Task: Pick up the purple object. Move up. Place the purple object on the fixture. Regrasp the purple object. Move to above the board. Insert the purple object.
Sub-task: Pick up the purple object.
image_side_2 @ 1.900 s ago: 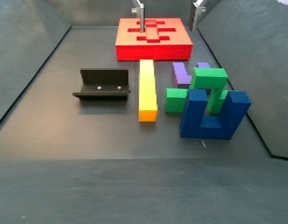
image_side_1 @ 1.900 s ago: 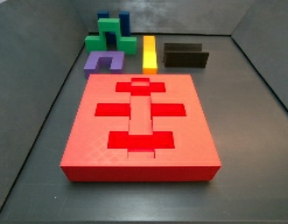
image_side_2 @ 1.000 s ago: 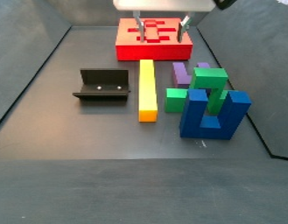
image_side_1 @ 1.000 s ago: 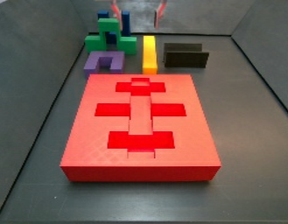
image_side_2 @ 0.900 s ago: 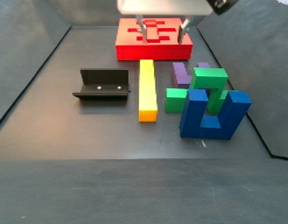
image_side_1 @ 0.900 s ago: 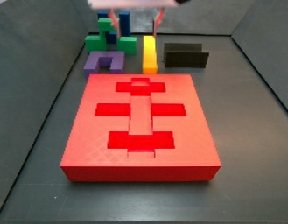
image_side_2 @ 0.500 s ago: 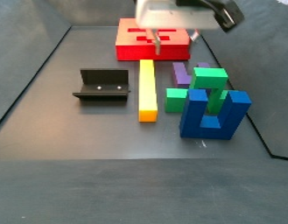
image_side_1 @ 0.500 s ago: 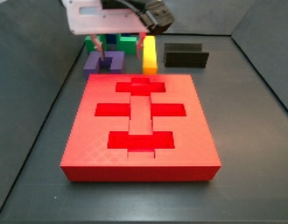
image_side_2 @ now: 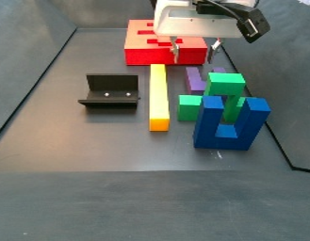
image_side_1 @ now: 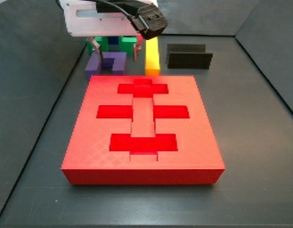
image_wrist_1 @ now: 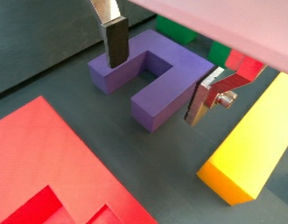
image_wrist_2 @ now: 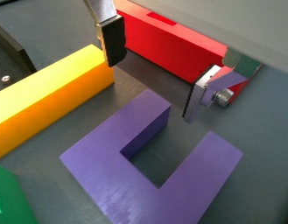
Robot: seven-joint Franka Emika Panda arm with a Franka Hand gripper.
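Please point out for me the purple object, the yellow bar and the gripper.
purple object (image_wrist_1: 170,80), wrist view, top of one prong.
yellow bar (image_wrist_2: 46,92), wrist view, top face.
gripper (image_wrist_1: 158,71), wrist view, midway between fingertips, above the purple object.

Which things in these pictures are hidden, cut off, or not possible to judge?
- Purple object: in a side view one finger covers a small bit of it; in the other side view only a strip shows beside the green block.
- Blue block: hidden behind the arm in that first side view.
- Fixture: cut off by the edge in a wrist view.
- Whether the fingers touch the purple object: cannot tell.
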